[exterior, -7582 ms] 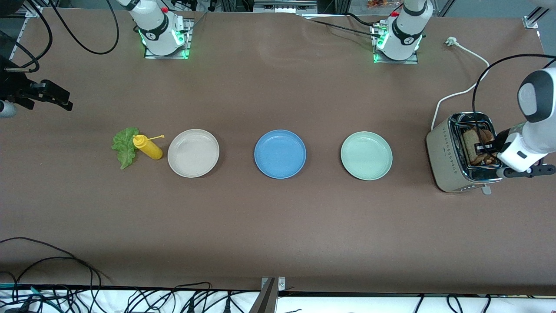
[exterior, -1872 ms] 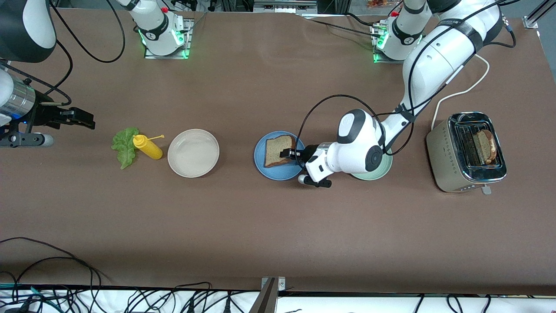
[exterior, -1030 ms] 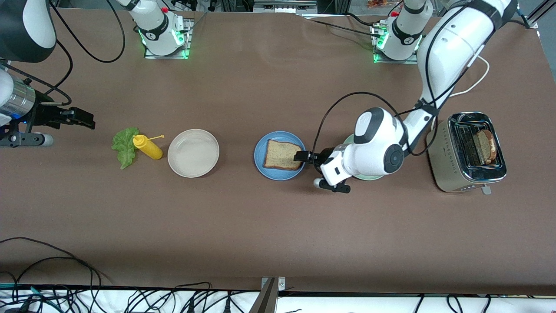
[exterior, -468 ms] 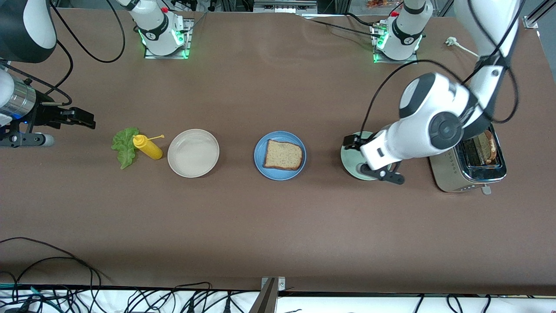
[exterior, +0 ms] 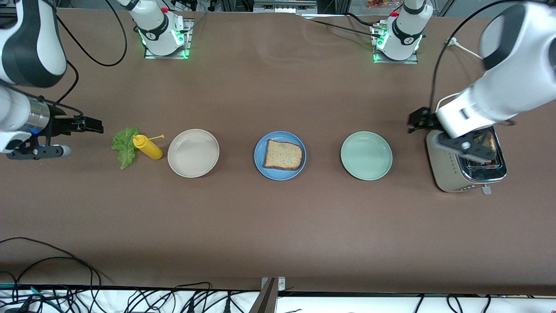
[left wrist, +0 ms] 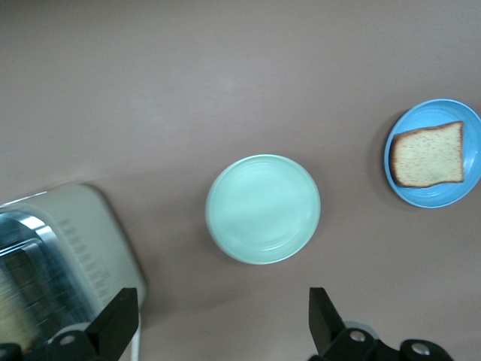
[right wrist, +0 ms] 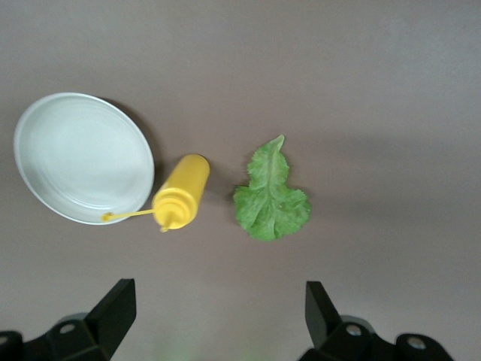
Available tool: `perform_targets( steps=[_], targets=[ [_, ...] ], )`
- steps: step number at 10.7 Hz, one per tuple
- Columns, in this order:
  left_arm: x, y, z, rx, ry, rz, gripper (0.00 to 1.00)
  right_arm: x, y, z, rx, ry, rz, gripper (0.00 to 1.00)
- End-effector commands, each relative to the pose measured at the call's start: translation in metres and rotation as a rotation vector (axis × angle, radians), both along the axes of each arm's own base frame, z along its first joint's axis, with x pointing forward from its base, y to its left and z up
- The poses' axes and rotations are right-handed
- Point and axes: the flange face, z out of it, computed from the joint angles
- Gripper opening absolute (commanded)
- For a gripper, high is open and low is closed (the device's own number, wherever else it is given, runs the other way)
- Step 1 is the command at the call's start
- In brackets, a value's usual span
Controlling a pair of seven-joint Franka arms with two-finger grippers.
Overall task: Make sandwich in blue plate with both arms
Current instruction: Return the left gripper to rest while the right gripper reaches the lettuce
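One bread slice (exterior: 282,154) lies on the blue plate (exterior: 260,164). The right gripper (exterior: 89,125), jaws wide and empty, hovers beside the lettuce leaf (right wrist: 269,197); centre it between the jaws, then descend. The left gripper (exterior: 418,120), also wide, hangs beside the toaster (exterior: 451,174).

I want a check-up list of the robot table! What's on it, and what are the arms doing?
Surface: brown table, flat.
Job's things: one bread slice on blue plate; lettuce leaf at the right arm's end; more bread in toaster.
Clutter: yellow bottle, beige plate, green plate.
End effectors: left end effector open, beside the toaster; right end effector open, near the lettuce.
Cables: black cables along the near edge.
Surroundings: two more white robot arms at the far edge.
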Motion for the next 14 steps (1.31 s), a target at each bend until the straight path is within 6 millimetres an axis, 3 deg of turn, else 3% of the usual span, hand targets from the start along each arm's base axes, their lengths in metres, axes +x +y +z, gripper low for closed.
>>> perform_targets(
  steps=[1,2,3,6,9,11,12,13,14],
  targets=[
    [-0.036,0.06,0.06,-0.003,-0.014,0.051,1.0,0.012,-0.035,-0.063,0.024,0.091,0.01,1.0],
    [-0.038,0.07,0.067,-0.003,-0.023,0.068,1.0,0.015,-0.054,-0.096,0.043,0.131,-0.026,1.0],
    [-0.044,0.075,0.079,0.001,-0.023,0.079,1.0,0.016,-0.059,-0.125,0.054,0.171,-0.032,1.0],
    [-0.054,0.084,0.11,0.028,-0.022,0.09,1.0,0.019,-0.091,-0.188,0.079,0.191,-0.03,1.0],
    [-0.057,0.092,0.112,0.054,-0.009,0.112,1.0,0.015,-0.097,-0.253,0.112,0.244,-0.014,1.0],
    [-0.065,0.094,0.114,0.071,0.045,0.112,1.0,0.013,-0.094,-0.278,0.161,0.254,-0.045,0.94],
    [-0.064,0.094,0.116,0.076,0.039,0.116,1.0,0.013,-0.095,-0.289,0.162,0.254,-0.049,0.89],
    [-0.062,0.091,0.12,0.082,0.028,0.117,1.0,0.011,-0.097,-0.296,0.165,0.264,-0.052,0.73],
    [-0.062,0.092,0.121,0.08,0.027,0.148,1.0,0.01,-0.098,-0.304,0.166,0.271,-0.056,0.49]
  ],
)
